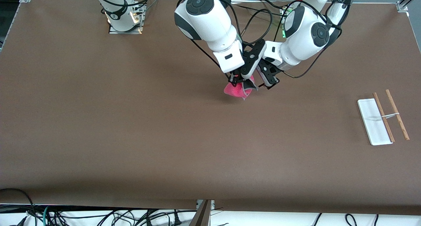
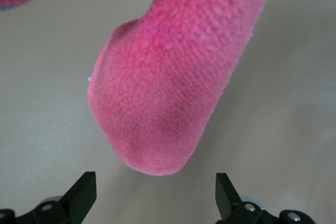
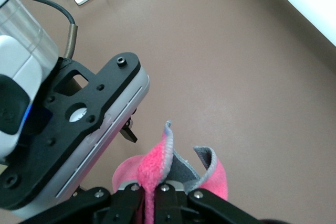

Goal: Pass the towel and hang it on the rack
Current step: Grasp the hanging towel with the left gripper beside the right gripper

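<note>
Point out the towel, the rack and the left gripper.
towel (image 2: 168, 77): left wrist view, hanging pink fold.
rack (image 1: 375, 122): front view, white base.
left gripper (image 2: 156, 195): left wrist view, midway between its open fingertips.

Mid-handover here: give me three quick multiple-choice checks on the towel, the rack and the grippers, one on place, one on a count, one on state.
1. Where is the rack?
A. toward the left arm's end of the table
B. toward the right arm's end
C. under the towel

2. How many wooden rods does the rack have?
A. one
B. two
C. four

3. What is holding the towel?
A. the left gripper
B. nothing; it lies flat
C. the right gripper

Answers: 1 A, it lies at that end in the front view. 2 B, two parallel rods show. 3 C, its fingers pinch the pink cloth, while the left gripper is open with the cloth hanging in front of it.
</note>
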Robot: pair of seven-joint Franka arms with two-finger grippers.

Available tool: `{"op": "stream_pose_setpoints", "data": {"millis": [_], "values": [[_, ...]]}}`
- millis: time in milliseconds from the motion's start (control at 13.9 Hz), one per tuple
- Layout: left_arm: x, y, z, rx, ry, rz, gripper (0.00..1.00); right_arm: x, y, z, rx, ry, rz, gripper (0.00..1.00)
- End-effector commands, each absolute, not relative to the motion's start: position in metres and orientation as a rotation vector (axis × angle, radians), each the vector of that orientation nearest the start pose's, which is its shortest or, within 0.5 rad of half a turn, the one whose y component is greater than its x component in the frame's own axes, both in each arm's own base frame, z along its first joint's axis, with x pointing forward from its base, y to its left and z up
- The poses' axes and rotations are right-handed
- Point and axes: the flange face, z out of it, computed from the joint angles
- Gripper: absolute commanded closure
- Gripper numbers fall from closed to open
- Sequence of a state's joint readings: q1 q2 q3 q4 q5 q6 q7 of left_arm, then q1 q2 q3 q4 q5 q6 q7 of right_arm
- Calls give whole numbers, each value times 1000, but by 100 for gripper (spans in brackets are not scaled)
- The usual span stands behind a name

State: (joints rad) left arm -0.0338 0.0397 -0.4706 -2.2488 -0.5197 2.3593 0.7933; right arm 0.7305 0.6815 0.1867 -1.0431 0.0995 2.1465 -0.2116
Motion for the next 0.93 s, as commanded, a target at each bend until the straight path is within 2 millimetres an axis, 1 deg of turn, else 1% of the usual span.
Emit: {"op": "stream_pose_setpoints", "data": {"millis": [0, 144, 575, 647, 719, 863], "values": [[466, -266, 356, -3146, 1605, -262, 0, 509, 590, 498, -2403, -1381, -502, 100], [470, -266, 353, -3149, 1589, -285, 0, 509, 590, 498, -2403, -1381, -502, 100], [473, -267, 349, -3198, 1543, -285, 1, 510, 589, 498, -2404, -1381, -501, 100], [473, -267, 348, -3202, 1540, -283, 4, 510, 589, 497, -2403, -1384, -499, 100], [472, -268, 348, -3201, 1542, -282, 10, 510, 589, 498, -2403, -1385, -502, 100], [477, -271, 356, -3214, 1519, -308, 11, 510, 589, 497, -2400, -1392, -501, 100]]}}
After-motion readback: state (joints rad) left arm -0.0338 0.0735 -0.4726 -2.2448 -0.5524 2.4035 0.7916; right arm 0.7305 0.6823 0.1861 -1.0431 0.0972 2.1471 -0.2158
